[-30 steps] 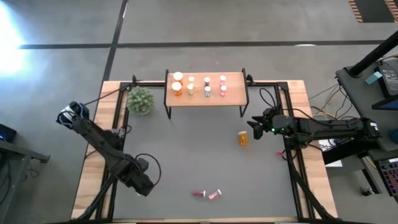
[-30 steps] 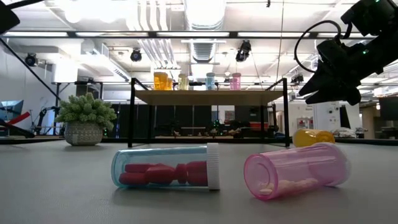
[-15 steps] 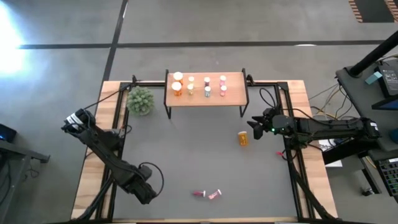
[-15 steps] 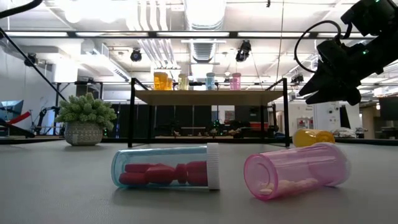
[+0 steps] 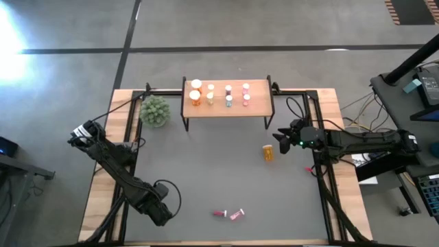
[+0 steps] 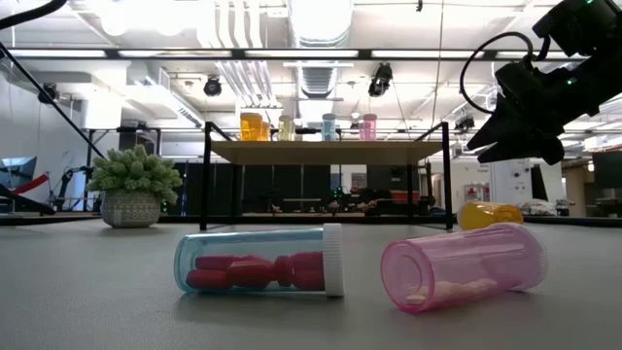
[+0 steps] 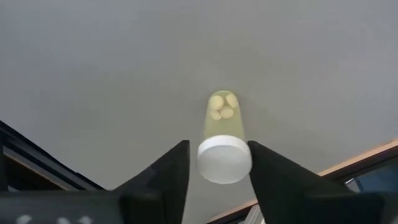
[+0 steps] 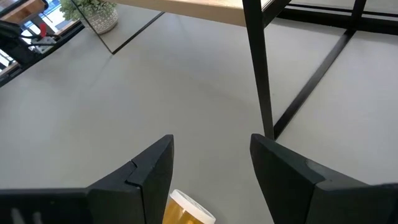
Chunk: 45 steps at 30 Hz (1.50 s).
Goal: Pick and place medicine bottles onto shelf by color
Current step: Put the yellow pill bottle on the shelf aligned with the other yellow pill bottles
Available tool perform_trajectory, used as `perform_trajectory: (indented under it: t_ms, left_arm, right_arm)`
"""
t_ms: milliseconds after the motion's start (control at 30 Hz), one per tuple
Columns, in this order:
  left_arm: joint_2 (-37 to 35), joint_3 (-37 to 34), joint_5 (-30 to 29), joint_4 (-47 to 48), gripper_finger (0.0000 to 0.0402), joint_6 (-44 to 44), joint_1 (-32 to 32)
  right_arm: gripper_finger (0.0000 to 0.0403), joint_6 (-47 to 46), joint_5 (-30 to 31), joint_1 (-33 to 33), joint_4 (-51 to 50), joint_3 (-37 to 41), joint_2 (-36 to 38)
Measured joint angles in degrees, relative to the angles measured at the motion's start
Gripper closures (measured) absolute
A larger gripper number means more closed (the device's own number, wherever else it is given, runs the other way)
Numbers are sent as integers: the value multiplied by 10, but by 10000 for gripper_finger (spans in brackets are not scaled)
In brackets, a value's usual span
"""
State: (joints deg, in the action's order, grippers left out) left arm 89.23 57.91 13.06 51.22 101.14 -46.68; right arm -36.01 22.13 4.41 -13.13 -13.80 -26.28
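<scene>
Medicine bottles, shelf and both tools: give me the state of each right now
Yellow bottle: between the left tool fingers, capped.
Orange bottle: lying on the table, free.
Blue bottle: lying, capped.
Pink bottle: lying.
Shelf: eight bottles upright.
Right tool: open, above the orange bottle.

Between my black left fingers (image 7: 163, 180) sits a pale yellow bottle (image 7: 222, 140), white-capped. An orange bottle (image 5: 267, 152) lies right of centre on the grey table (image 5: 206, 171); blue (image 6: 260, 261) and pink (image 6: 464, 265) bottles lie low in the frame.
</scene>
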Motion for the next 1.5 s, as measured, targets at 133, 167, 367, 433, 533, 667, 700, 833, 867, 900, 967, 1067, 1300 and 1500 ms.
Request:
perform_trajectory:
  t_ms: [133,167,367,433,533,667,700,833,867,900,967,1067,1300,1500]
  left_arm:
    - [0,0,0,0,291,0,0]
    - [0,0,0,0,295,0,0]
    - [0,1,-1,0,295,0,0]
    - [0,3,-1,2,291,0,0]
    - [0,7,-14,3,290,-9,4]
    - [-1,20,-35,3,289,-38,19]
    - [-1,23,-38,2,289,-52,25]
    - [-2,29,-44,3,288,-116,61]
    - [-2,31,-45,3,288,-136,72]
    - [-2,33,-45,3,288,-160,83]
    - [-2,36,-44,3,288,-209,109]
    - [-2,41,-45,3,288,-289,151]
    - [-2,72,-44,4,288,-450,258]
    - [-2,139,-48,4,288,-555,344]
  right_arm:
    - [200,0,0,0,0,0,0]
    - [199,0,0,0,0,0,0]
    - [200,0,0,0,0,0,0]
    - [199,0,0,0,0,0,0]
    - [200,0,0,0,0,0,0]
    - [199,0,0,0,0,0,0]
    - [200,0,0,0,0,0,0]
    - [199,0,0,0,0,0,0]
    - [199,0,0,0,0,0,0]
    - [200,0,0,0,0,0,0]
    - [199,0,0,0,0,0,0]
    - [199,0,0,0,0,0,0]
    - [199,0,0,0,0,0,0]
    - [199,0,0,0,0,0,0]
